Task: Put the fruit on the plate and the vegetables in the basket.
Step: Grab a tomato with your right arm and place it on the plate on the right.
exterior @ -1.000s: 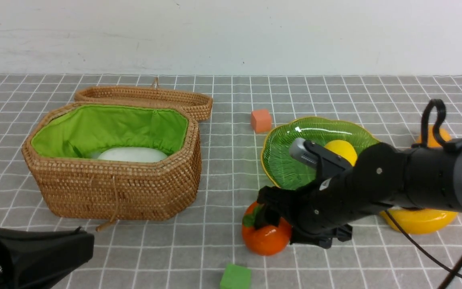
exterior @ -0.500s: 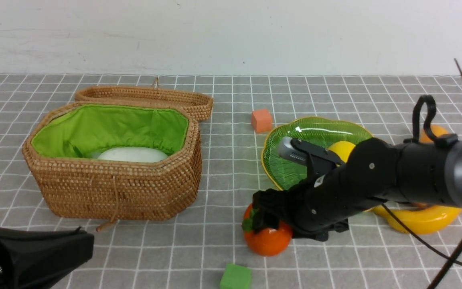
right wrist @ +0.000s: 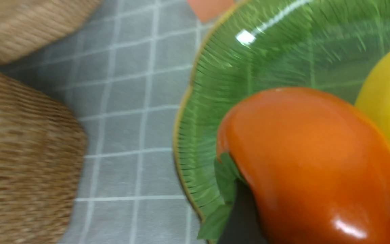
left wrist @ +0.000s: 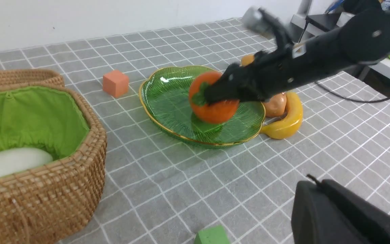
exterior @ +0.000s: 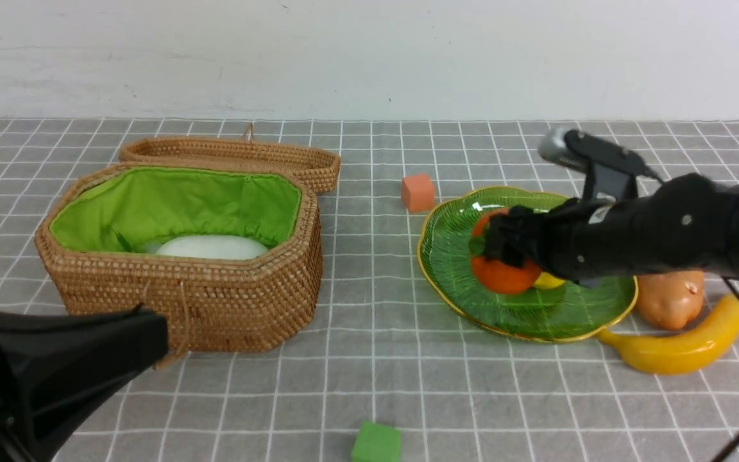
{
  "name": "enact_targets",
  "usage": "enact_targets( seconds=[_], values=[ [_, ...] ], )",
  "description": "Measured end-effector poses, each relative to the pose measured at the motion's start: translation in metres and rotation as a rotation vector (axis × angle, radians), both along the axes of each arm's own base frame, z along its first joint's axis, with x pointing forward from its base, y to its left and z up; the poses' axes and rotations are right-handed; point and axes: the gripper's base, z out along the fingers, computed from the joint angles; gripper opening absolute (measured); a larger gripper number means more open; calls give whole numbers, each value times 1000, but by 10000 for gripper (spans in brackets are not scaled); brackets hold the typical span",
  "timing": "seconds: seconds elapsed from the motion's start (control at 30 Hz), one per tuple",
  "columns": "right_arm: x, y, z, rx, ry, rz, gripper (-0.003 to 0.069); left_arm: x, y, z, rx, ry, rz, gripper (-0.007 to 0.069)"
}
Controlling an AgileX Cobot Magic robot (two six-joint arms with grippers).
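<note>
Orange persimmon (exterior: 504, 276) (gripped), over green plate (exterior: 448, 251)

Orange cube (exterior: 417, 192) mid-table on gray grid cloth (exterior: 369, 385); green cube (exterior: 376, 443) at near edge; white wall (exterior: 369, 58) behind.

Nothing here for you to read — no lettering, label, brand mark, number or sign shows legibly in any of the three views, on the counter or on anything that stands on it.
</note>
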Motion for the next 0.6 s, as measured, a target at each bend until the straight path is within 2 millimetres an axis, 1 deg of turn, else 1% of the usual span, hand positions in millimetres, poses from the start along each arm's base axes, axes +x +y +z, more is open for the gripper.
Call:
enact_targets(
  seconds=[0.03, 0.1, 0.17, 0.2, 0.23, 0.27, 0.3, 0.37, 0.47, 0.57, 0.6],
  values=[
    [2, 1, -3, -3, 5, 0, 507, 0, 0, 0, -3, -3, -1, -13],
    [5, 2, -7, -7, 12, 1, 554, 0, 0, 1, -7, -7, -2, -13],
    [6, 2, -4, -12, 2, 7, 631, 0, 0, 1, -9, -9, -2, -13],
    [6, 2, -2, -15, -5, 13, 655, 0, 0, 1, -10, -10, -3, -13],
    [6, 2, -2, -17, -5, 14, 655, 0, 0, 1, -10, -10, -2, -13],
    [3, 2, 6, -21, -16, 28, 676, 0, 0, 1, -11, -11, -3, -13],
    [3, 1, 7, -22, -15, 31, 676, 0, 0, 1, -11, -11, -3, -13],
    [-2, 1, 18, -31, -27, 51, 669, 0, 0, 2, -12, -12, -3, -13],
    [-16, -5, 45, -52, -25, 101, 617, 0, 0, 2, -13, -13, -3, -13],
    [-35, -21, 68, -78, 30, 121, 521, 0, 0, 2, -13, -13, -3, -13],
    [-44, -33, 77, -86, 68, 104, 470, 0, 0, 2, -13, -13, -3, -13]
  ],
)
